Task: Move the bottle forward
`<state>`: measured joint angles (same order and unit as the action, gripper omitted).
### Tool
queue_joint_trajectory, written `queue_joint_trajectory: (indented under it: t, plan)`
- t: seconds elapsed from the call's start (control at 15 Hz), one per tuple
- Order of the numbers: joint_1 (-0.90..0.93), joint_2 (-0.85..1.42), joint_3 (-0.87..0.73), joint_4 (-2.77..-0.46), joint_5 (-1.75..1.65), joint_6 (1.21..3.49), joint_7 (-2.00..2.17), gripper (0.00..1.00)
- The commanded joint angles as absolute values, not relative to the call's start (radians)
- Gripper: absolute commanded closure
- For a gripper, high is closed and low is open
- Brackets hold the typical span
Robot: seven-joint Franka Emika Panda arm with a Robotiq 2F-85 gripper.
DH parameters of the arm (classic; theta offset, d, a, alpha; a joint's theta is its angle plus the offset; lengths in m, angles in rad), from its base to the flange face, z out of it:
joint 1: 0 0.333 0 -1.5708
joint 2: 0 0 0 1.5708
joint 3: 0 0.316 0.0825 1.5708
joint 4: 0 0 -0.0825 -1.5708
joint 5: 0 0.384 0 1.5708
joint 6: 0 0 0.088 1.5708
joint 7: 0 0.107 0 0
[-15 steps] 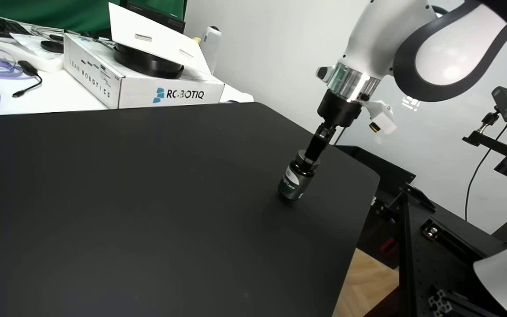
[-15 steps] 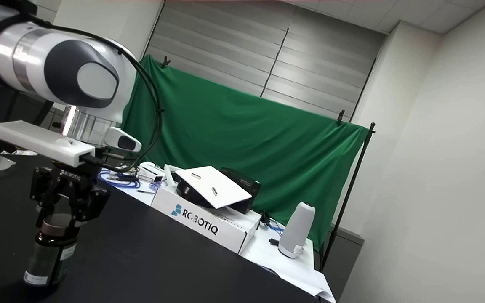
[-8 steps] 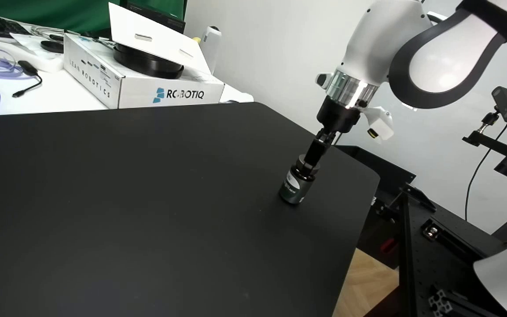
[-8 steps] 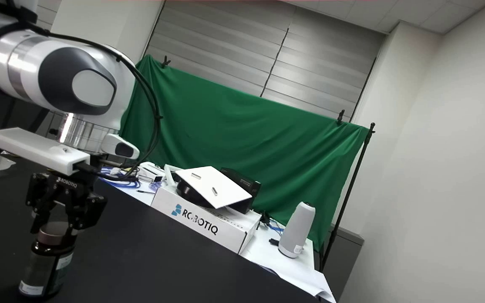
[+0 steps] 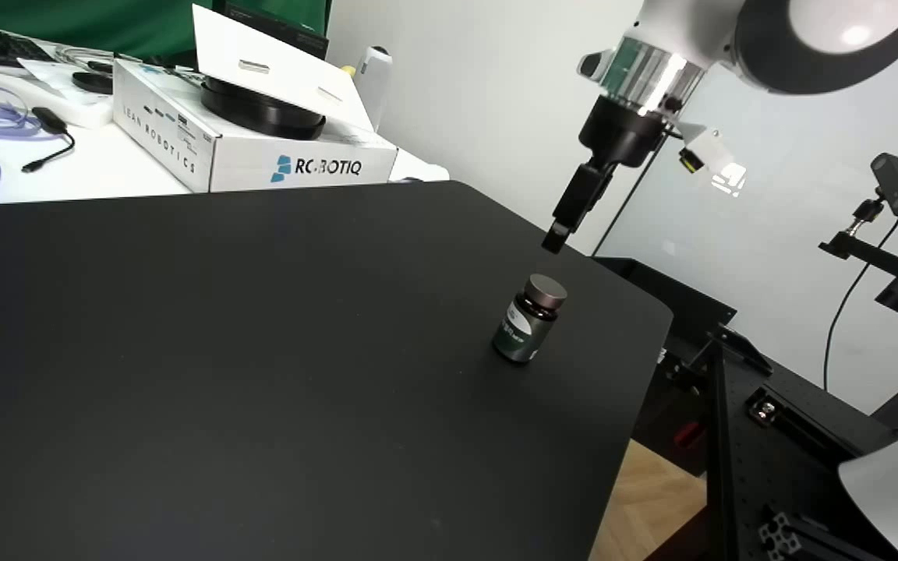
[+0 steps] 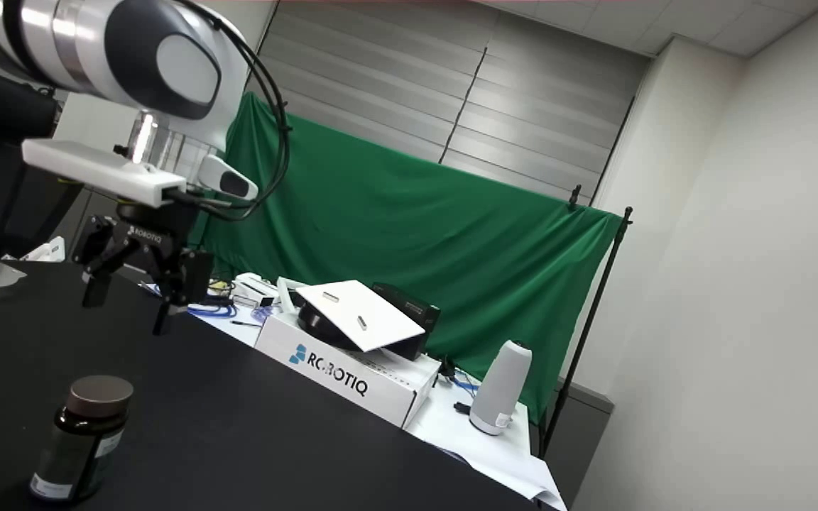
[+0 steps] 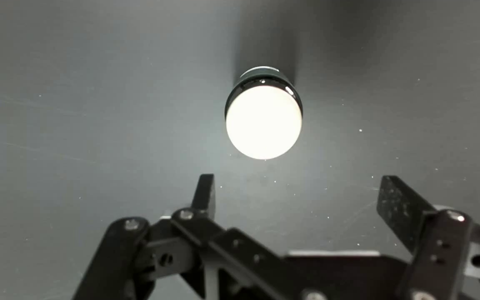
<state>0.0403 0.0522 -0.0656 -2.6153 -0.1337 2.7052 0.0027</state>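
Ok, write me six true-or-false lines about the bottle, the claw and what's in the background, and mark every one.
The bottle stands upright on the black table. True.
The bottle is uncapped. False: its cap is on.
The claw is open. True.
The claw is touching the bottle. False: both exterior views show a gap between them.
A white panel sits tilted above the Robotiq box. True.
A red cloth hangs at the back. False: a green cloth hangs there.
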Motion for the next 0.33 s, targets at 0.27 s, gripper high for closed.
queue_joint_trajectory:
  t: [0.27]
  plan:
    - [0.024, -0.044, -0.024, -2.618, -0.116, 2.602, -0.005, 0.0]
